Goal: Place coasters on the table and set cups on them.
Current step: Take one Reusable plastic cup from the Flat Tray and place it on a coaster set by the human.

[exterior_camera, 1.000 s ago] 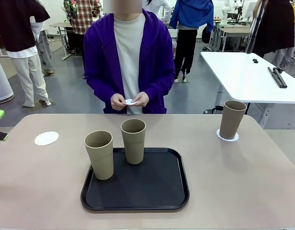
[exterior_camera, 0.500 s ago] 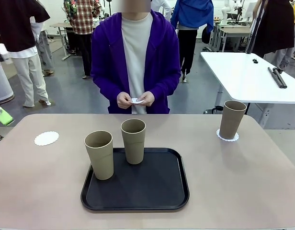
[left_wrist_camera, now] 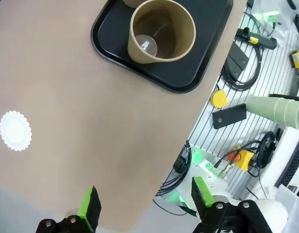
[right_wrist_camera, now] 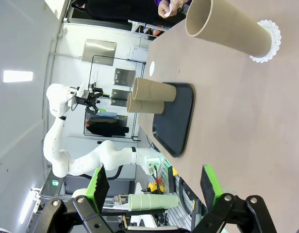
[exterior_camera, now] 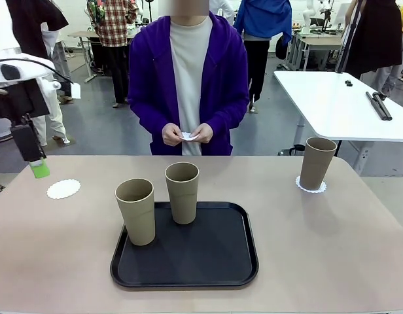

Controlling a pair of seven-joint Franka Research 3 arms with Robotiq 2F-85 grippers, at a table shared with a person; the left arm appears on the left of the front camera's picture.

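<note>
The left pincer [left_wrist_camera: 145,203] hangs above the left end of the tabletop [exterior_camera: 332,248], its jaws spread wide with nothing between them. Just below and ahead of it, the bare coaster [exterior_camera: 63,189] lies flat on the tabletop with no cup on it. In the left wrist view it sits off to one side of the green fingers, not between them. It is thin paper, probably limp and hard to pinch off a flat surface, so it is best left where it lies.

Near the middle, two cups stand upright on the left part of the black tray [exterior_camera: 208,255]. The front cup [exterior_camera: 136,210] is at the tray's left edge and the back cup [exterior_camera: 182,191] is just beside it, not touching. They look light, stiff and matte, so the pads should hold without slipping. They are also tall and narrow-footed, so they may tip. A grip from the side, across the wall at or above mid-height, seems safest. The front cup is the nearer one to the left pincer, yet well apart from it.

Beyond the tray, the person's hands [exterior_camera: 170,135] hold a third coaster [exterior_camera: 186,137]. At the right, the third cup [exterior_camera: 317,162] stands upright on its coaster [exterior_camera: 311,188]. The right pincer [right_wrist_camera: 154,184] is likewise wide open and empty, well apart from that cup.
</note>
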